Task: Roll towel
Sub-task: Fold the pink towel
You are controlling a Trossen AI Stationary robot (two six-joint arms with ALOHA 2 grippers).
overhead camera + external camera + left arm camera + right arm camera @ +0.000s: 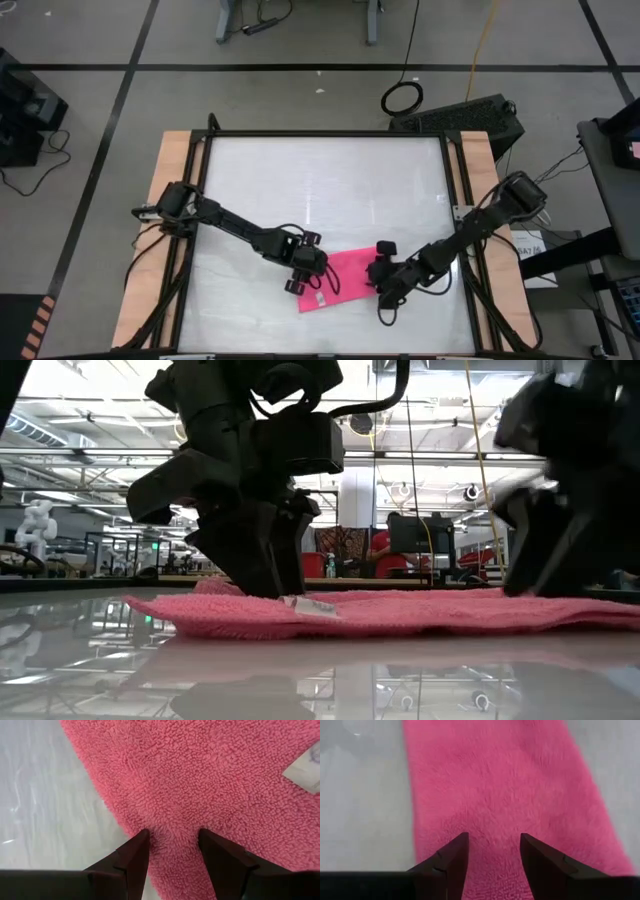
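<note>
The table [250, 180] carries the towel [340, 275] near its front edge, a little right of the middle. The towel lies flat as a long strip, and its long axis runs left to right, slightly tilted, so one short end points to each arm. The left gripper [308, 268] stands down on the left end and the right gripper [385, 280] on the right end; both look equally near, so I judge the roll may begin from either end.

In each wrist view the fingers are spread with pink pile between the tips, pressing on the cloth and not pinching a fold. A small white label [306, 766] lies on the towel.

The low view shows the fingertips down at the towel, and no edge is lifted.
</note>
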